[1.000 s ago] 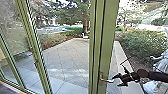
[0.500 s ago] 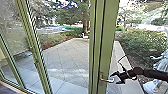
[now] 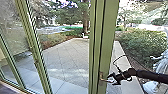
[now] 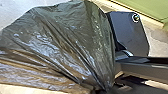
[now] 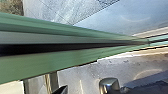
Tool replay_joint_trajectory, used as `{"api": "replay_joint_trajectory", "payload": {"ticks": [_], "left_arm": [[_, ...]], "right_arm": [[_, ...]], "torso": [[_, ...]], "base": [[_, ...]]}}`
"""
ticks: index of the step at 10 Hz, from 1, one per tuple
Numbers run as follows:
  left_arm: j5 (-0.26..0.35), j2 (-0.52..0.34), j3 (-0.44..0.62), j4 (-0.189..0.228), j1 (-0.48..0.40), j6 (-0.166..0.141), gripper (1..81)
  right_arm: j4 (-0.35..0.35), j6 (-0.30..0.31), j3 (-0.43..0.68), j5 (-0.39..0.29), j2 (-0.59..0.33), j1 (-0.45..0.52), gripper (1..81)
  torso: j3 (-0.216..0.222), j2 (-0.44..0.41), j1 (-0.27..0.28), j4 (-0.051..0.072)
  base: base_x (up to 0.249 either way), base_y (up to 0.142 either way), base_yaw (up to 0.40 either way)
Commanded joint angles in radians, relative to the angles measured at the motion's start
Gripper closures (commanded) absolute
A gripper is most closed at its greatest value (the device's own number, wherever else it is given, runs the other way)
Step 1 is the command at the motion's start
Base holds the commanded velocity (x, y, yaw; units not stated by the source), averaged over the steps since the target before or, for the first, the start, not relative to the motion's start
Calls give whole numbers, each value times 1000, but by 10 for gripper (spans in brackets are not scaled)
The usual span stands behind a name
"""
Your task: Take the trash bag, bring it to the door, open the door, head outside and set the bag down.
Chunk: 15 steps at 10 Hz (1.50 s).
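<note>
While our right gripper (image 3: 111,80) stands open around the free end of the door handle (image 3: 105,80), we clench the trash bag (image 4: 62,42) in our left gripper (image 4: 106,90), folds fanning outward.

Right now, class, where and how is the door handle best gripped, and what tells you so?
Probably the door handle is best gripped near its lever's free end, approached from the head view's right, the pincer closing from above and below: the lever runs nearly level, sticking out sideways from its upright plate.
</note>
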Motion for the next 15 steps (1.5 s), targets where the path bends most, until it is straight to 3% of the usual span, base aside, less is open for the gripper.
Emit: {"api": "replay_joint_trajectory", "payload": {"ticks": [1,10,15], "left_arm": [[64,-2,1,-10,-47,2,811],[62,5,1,-7,-47,2,811],[62,8,1,-7,-47,2,811]], "right_arm": [[17,23,-41,-9,-2,140,10],[11,23,-162,-9,98,-12,10],[-113,23,-220,-42,170,-109,10]], "torso": [[0,0,0,0],[0,0,-2,0],[1,-2,-3,0]], "base": [[0,0,0],[0,0,0],[0,0,0]]}}
